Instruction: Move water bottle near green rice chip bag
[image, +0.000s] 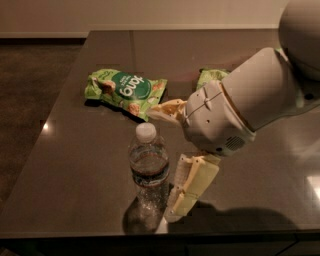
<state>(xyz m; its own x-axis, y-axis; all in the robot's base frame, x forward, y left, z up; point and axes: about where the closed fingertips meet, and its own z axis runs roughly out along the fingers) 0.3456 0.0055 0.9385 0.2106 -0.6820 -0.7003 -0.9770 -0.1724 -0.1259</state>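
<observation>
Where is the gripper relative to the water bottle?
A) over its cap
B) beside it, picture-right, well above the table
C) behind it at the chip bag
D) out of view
B: the gripper sits well above the table beside the upright water bottle, on its picture-right side, cap uncovered.
</observation>
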